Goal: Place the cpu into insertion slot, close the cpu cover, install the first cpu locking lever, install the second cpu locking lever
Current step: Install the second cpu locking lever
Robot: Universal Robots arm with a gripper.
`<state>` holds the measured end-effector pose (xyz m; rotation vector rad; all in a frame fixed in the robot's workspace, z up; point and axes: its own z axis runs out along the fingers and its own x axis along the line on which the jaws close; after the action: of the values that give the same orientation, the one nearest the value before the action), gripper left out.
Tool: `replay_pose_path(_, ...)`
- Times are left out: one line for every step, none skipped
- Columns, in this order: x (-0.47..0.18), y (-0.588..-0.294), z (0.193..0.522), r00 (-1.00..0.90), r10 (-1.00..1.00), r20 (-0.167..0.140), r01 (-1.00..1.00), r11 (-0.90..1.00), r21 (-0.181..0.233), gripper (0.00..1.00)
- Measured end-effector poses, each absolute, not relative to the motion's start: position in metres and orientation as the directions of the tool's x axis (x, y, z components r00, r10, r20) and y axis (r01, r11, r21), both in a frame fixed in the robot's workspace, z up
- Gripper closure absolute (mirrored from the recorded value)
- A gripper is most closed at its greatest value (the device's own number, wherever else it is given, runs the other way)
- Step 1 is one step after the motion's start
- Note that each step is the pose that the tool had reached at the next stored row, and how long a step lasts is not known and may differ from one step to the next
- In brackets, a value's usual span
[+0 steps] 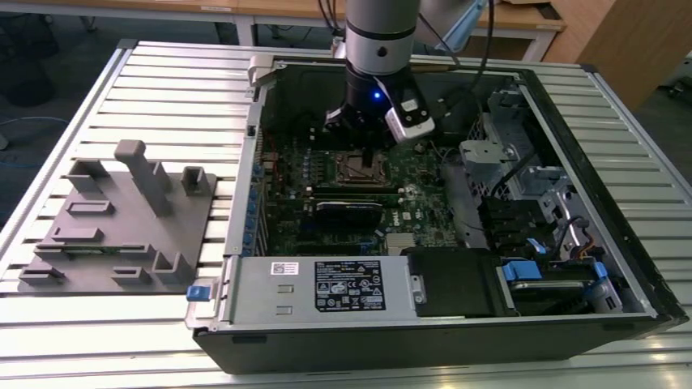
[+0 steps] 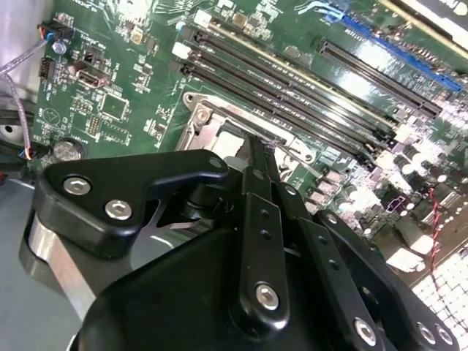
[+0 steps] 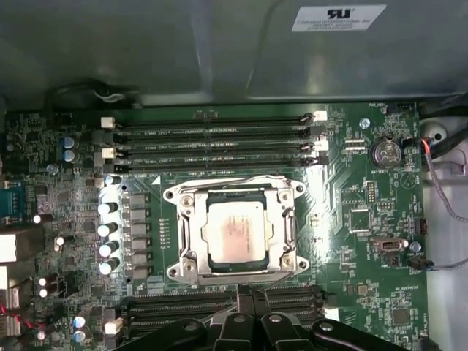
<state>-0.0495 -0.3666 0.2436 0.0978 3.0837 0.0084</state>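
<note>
Slatted metal table (image 1: 162, 73) carries an open computer case (image 1: 605, 194) lying on its side, with a grey fixture block (image 1: 119, 235) close beside it toward the exterior view's left. On the green circuit board, the cpu (image 3: 235, 232) lies flat in the insertion slot (image 3: 183, 272), and the cpu cover (image 3: 191, 219) is down around it, its window framing the chip. Long black memory slots (image 3: 212, 146) run just beside the socket. The tool (image 3: 248, 296) hangs just above the socket's edge, fingers drawn together, gripping nothing visible. A power supply box (image 1: 319, 288) fills the case's near end.
</note>
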Motion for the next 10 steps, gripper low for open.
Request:
replay_pose_path(-0.0504, -0.367, 0.2433, -0.996, 0.063, -0.056, 0.063, 0.998, 0.007, 0.9)
replay_pose_path(-0.0513, -0.3674, 0.2428, -0.996, 0.063, -0.056, 0.063, 0.998, 0.007, 0.9)
replay_pose_path(-0.0522, -0.3677, 0.2422, -0.996, 0.063, -0.057, 0.063, 0.998, 0.008, 0.9)
replay_pose_path(-0.0531, -0.368, 0.2416, -0.996, 0.063, -0.057, 0.063, 0.998, 0.007, 0.9)
replay_pose_path(-0.0537, -0.3684, 0.241, -0.996, 0.063, -0.057, 0.063, 0.998, 0.007, 0.9)
replay_pose_path(-0.0542, -0.3687, 0.2404, -0.996, 0.063, -0.056, 0.063, 0.998, 0.007, 0.9)
replay_pose_path(-0.0546, -0.3689, 0.2401, -0.996, 0.063, -0.056, 0.063, 0.998, 0.007, 0.9)
replay_pose_path(-0.0546, -0.3689, 0.24, -0.996, 0.063, -0.056, 0.063, 0.998, 0.007, 0.9)
replay_pose_path(-0.0546, -0.3689, 0.2401, -0.996, 0.063, -0.056, 0.063, 0.998, 0.007, 0.9)
replay_pose_path(-0.0546, -0.3689, 0.2392, -0.996, 0.063, -0.056, 0.063, 0.998, 0.007, 0.9)
